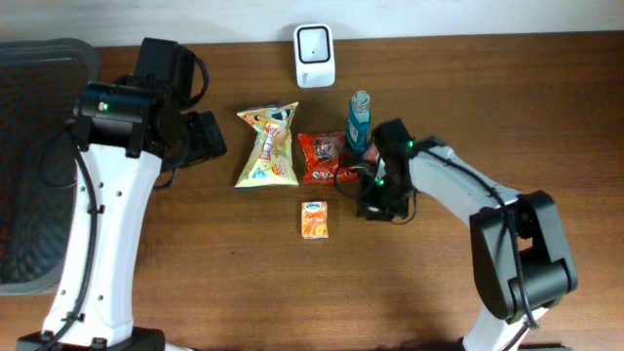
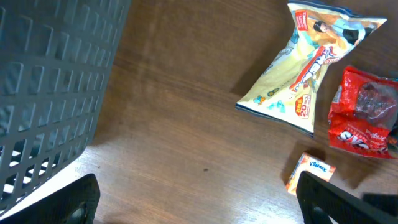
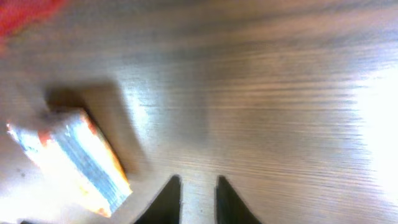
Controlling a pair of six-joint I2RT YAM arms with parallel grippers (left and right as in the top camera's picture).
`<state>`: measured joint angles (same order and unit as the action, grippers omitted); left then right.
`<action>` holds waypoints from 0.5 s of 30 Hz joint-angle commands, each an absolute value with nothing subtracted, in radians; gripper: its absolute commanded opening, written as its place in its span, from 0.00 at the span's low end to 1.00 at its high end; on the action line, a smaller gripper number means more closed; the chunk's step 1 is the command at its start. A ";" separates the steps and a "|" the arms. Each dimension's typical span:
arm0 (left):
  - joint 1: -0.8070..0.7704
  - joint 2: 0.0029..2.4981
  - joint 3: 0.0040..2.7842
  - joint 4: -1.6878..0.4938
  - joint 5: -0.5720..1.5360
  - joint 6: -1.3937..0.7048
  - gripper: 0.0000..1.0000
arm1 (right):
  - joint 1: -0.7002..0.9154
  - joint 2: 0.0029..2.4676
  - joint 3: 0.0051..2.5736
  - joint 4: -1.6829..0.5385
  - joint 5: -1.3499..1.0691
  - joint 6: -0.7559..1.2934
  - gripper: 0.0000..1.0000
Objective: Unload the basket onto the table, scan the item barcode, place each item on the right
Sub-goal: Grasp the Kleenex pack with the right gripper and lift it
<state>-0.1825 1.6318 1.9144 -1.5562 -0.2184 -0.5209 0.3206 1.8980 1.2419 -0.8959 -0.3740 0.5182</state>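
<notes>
- The right gripper (image 3: 199, 200) is being held low over the table (image 1: 224, 283), its jaws only narrowly apart and nothing being gripped between them.
- The tissue pack (image 1: 314, 219) is being taken as the likely item: it is lying flat below the red packet (image 1: 320, 158), near that gripper, not being touched.
- The left gripper (image 2: 196, 186) is being held wide apart and empty beside the basket (image 2: 50, 93).
- The scanner (image 1: 315, 55) is being seen at the table's far edge, above the chip bag (image 1: 266, 146) and well apart from the pack.
- For a clean pick, the jaws are being called on to widen past the pack's narrow side before any descent; the present gap is being judged too slim.
- A straight-down approach, squared to the pack's long edges, is being advised, so that nothing is being shoved toward the red packet or the bottle (image 1: 360, 119).
- The barcode's face cannot be told from these views; an edge grip is being favoured, so that no printed face is being covered by the jaws.
- A gentle squeeze is being suggested, since the soft pack is likely to be crushed.
- Once lifted, the coded face is to be turned squarely at the scanner's window.
</notes>
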 commanded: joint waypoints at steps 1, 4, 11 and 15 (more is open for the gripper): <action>-0.178 1.627 1.916 -1.555 -0.233 -0.530 0.99 | 0.379 1.842 1.374 -0.956 -0.318 0.374 0.42; -0.178 1.627 1.916 -1.549 -0.232 -0.530 0.99 | 0.478 1.860 1.371 -0.892 -0.324 0.382 0.98; -0.178 1.627 1.916 -1.549 -0.233 -0.530 0.99 | 0.560 1.914 1.346 -0.846 -0.208 0.530 0.86; -0.178 1.627 1.916 -1.542 -0.232 -0.530 0.99 | 0.583 1.917 1.318 -0.817 -0.231 0.529 0.54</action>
<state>-0.1825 1.6318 1.9144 -1.5471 -0.2184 -0.5209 0.5648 1.9030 1.3300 -0.8253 -0.2329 0.5205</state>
